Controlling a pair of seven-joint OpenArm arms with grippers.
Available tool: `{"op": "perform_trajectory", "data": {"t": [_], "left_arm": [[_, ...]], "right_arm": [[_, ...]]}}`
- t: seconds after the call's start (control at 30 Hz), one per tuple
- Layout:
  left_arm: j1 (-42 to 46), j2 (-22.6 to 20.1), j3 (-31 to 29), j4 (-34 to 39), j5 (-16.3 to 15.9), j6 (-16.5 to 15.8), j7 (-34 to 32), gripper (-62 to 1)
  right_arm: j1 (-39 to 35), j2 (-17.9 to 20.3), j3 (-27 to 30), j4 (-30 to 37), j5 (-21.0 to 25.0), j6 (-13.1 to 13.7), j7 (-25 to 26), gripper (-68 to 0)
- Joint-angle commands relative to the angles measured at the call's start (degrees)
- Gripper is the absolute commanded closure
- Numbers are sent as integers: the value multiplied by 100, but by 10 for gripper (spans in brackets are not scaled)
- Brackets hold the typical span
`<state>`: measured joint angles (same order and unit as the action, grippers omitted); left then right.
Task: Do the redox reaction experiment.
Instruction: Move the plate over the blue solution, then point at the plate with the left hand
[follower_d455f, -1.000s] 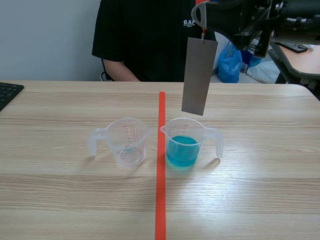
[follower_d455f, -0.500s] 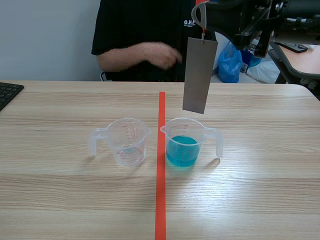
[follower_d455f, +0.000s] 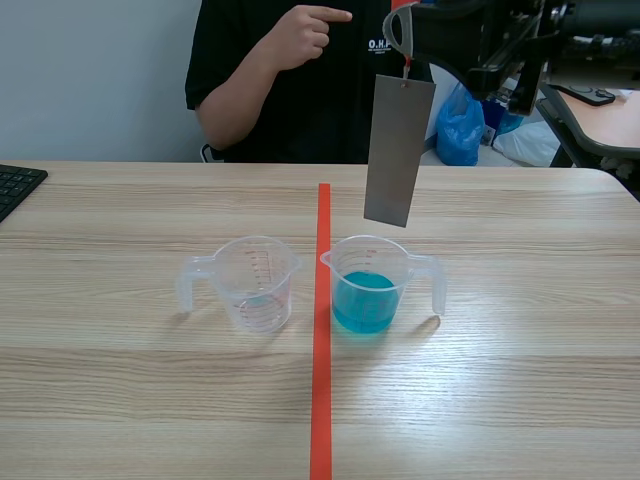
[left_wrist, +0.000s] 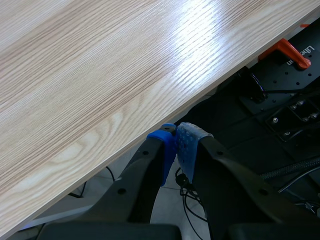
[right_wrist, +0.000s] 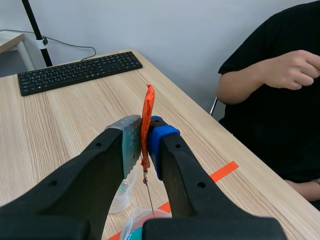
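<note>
The right pincer is hanging high above the bench, its two fingers clamping an orange tag. A grey metal plate is dangling from that tag on a thin wire. The plate is hanging nearly upright, tilted a little, with its lower edge above the far rim of the cup of blue liquid and not touching it. A clear cup, which looks almost empty, is standing just across the red tape line. The left pincer is resting beyond the bench edge with its pads together on nothing.

The step in hand is probably dipping the plate into the blue liquid. Doing it well is likely calling for these points:

- Bringing the plate slightly nearer the robot so that it is hanging over the middle of the cup's mouth.
- Waiting until any swing is dying out, since the plate is hanging freely from the wire.
- Lowering slowly and straight, so the lower edge is entering the liquid without catching the rim or tipping the light cup.
- Gripping the tag firmly throughout.

A person across the bench is raising a hand, well away from the cups.
</note>
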<state>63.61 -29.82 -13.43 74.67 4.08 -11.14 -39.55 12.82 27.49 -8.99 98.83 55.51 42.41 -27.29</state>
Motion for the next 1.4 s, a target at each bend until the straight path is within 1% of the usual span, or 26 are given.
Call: {"op": "perform_trajectory", "data": {"t": [0.0, 0.27, 0.33, 0.37, 0.43, 0.47, 0.5, 0.53, 0.6, 0.63, 0.7, 0.83, 0.9, 0.97, 1.03, 1.1, 1.13, 1.2, 1.3, 1.37], "left_arm": [[2, 26, -9, 92, -20, -17, -98, -39], [2, 26, -9, 92, -20, -17, -120, -39], [0, 22, -9, 92, -20, -17, -411, -39], [-26, -9, -9, 109, -17, -17, -734, -39], [-162, -129, -9, 195, -24, -17, -1217, -39], [-271, -214, -9, 273, -61, -22, -1296, -38], [-417, -313, -9, 376, -144, -96, -1290, -38], [-566, -404, -9, 448, -249, -238, -1237, -38], [-942, -634, -9, 595, -404, -734, -1078, -38], [-1167, -776, -7, 686, -496, -1060, -968, -38], [-1532, -1014, -4, 852, -756, -1482, -835, -38], [-2253, -1423, 17, 1117, -1453, -1886, -494, -38], [-2702, -1615, 153, 1167, -1818, -2081, -144, -38], [-3244, -1805, 439, 1169, -2144, -2304, 328, -38], [-3777, -1921, 776, 1169, -2339, -2365, 752, -38], [-4330, -1958, 1147, 1165, -2465, -2411, 1117, -38], [-4597, -1956, 1344, 1165, -2514, -2426, 1252, -38], [-5104, -1939, 1784, 1165, -2723, -2441, 1451, -38], [-5781, -1788, 2437, 1163, -3040, -2450, 1799, -38], [-6111, -1609, 2811, 1150, -3143, -2444, 2011, -38]], "right_arm": [[162, 72, 31, 9, 70, 31, 107, -15], [162, 72, 31, 9, 70, 31, 107, -15], [162, 68, 31, 9, 70, 31, 107, -15], [162, 57, 31, 9, 68, 31, 107, -15], [162, 55, 28, 9, 70, 31, 109, -15], [162, 57, 28, 9, 70, 31, 109, -15], [162, 57, 26, 9, 70, 31, 109, -15], [162, 57, 24, 9, 70, 31, 107, -15], [162, 57, 24, 9, 70, 31, 107, -15], [162, 57, 24, 9, 70, 31, 109, -15], [162, 57, 24, 9, 70, 31, 107, -15], [162, 57, 24, 9, 70, 31, 107, -15], [162, 57, 24, 9, 70, 31, 107, -15], [162, 57, 24, 9, 70, 31, 107, -15], [162, 57, 24, 9, 70, 31, 107, -15], [162, 57, 24, 9, 70, 31, 107, -15], [162, 57, 24, 9, 70, 31, 107, -15], [162, 57, 24, 9, 70, 31, 107, -15], [162, 57, 24, 9, 70, 31, 107, -15], [162, 57, 24, 9, 70, 31, 107, -15]]}}
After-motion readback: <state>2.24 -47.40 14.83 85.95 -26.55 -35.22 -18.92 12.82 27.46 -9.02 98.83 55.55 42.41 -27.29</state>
